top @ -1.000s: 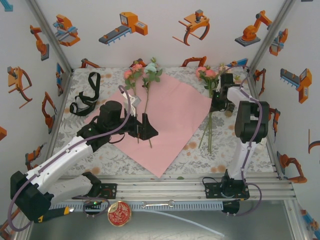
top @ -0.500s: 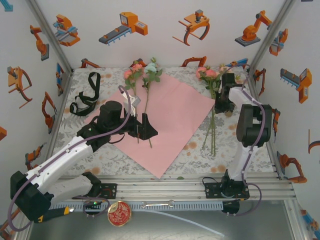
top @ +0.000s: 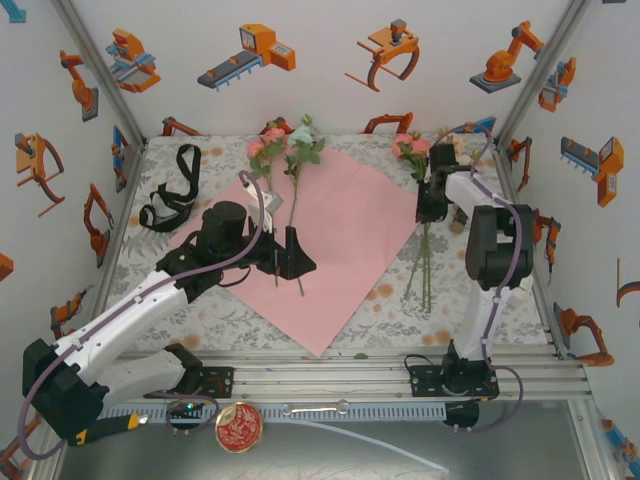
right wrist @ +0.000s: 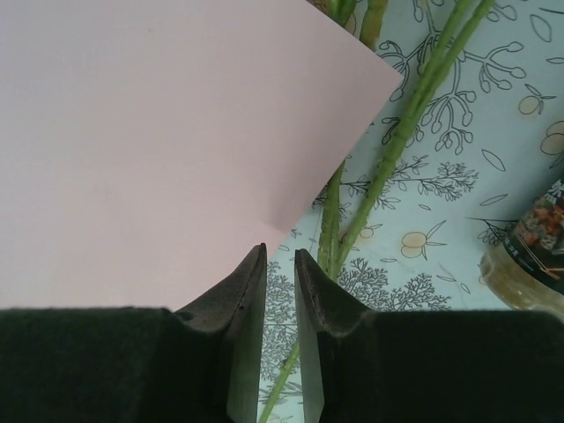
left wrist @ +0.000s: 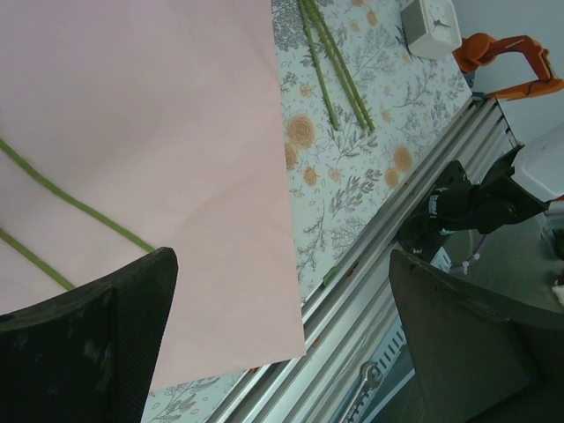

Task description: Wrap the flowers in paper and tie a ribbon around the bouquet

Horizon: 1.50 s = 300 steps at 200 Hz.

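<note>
**Laying-out stage of a bouquet wrap, overhead and wrist views.** The paper [top: 340, 230] lies flat on the bench [top: 230, 310], pink side up, set as a diamond. Two of the flowers [top: 300, 135] rest across the paper's left half. Their heads lie just past its far left edge and the rest of their length lies on the sheet. A second bunch [top: 415, 148] lies off the paper, just beside its right corner. The ribbon [top: 170, 195] sits in loose loops well to the left of the paper.

**Left claw** [top: 290, 255]: jaws wide and empty, held over the paper by the lower ends of the two flowers.

**Right claw** [top: 432, 205]: jaws narrow, with a slim gap between the pads [right wrist: 251, 291]. The green stems [right wrist: 410, 123] run just beyond the claw's tip, alongside the paper's corner, and nothing is visibly clamped.

**Handling (judged):**
- **Flowers:** They are light. The stems look thin and springy and are likely to roll or slip between flat pads, while the heads and leaves are soft and crushable. The best hold is low on the stems, below the leaves, with several stems gathered together.
- **Paper:** It is thin, limp and easily creased, and it lies flush on the cloth. The only purchase is a free corner or edge, which should be pinched lightly.
- **Ribbon:** It has no stiffness of its own and is best taken at a raised loop.
</note>
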Each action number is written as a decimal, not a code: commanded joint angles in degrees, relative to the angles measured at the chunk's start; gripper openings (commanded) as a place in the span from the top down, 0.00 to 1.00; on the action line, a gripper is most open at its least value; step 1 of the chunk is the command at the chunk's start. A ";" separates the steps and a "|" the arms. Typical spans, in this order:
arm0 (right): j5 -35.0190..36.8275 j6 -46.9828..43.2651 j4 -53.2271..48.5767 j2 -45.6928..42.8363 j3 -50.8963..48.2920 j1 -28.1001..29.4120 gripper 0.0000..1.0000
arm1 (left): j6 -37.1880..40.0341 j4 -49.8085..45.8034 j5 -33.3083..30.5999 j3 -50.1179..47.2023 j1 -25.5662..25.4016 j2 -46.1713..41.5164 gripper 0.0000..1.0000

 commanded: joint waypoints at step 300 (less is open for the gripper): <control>13.66 -1.35 -3.76 2.78 0.96 0.67 0.83 | 1.15 -1.09 -1.14 0.56 -0.41 -1.73 0.03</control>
